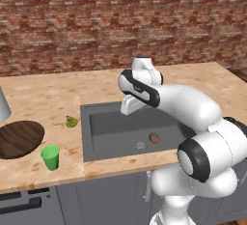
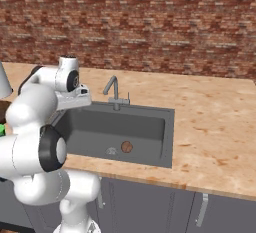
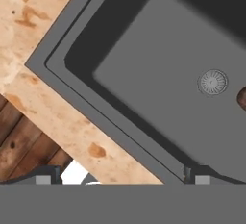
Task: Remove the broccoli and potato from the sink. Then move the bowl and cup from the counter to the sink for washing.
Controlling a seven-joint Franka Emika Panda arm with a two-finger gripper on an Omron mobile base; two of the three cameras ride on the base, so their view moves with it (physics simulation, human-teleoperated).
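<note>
The broccoli [image 1: 72, 121] lies on the counter [image 1: 53, 93], just left of the sink [image 1: 116, 130]. The potato [image 1: 154, 137] [image 2: 127, 147] rests on the sink floor beside the round drain [image 1: 140, 146] [image 3: 213, 82]. In the hand view the potato [image 3: 242, 98] just shows at the right edge. The dark wooden bowl [image 1: 19, 138] sits at the counter's left edge, with the green cup [image 1: 50, 157] upright in front of it. My gripper [image 1: 128, 109] [image 3: 122, 177] hangs open and empty over the sink's left side, looking down at its near left corner.
A pale grey vessel [image 1: 2, 104] stands at the far left behind the bowl. The faucet [image 2: 114, 89] rises at the sink's back rim. A brick wall [image 1: 120, 21] backs the counter. Wide bare counter [image 2: 215, 122] stretches right of the sink.
</note>
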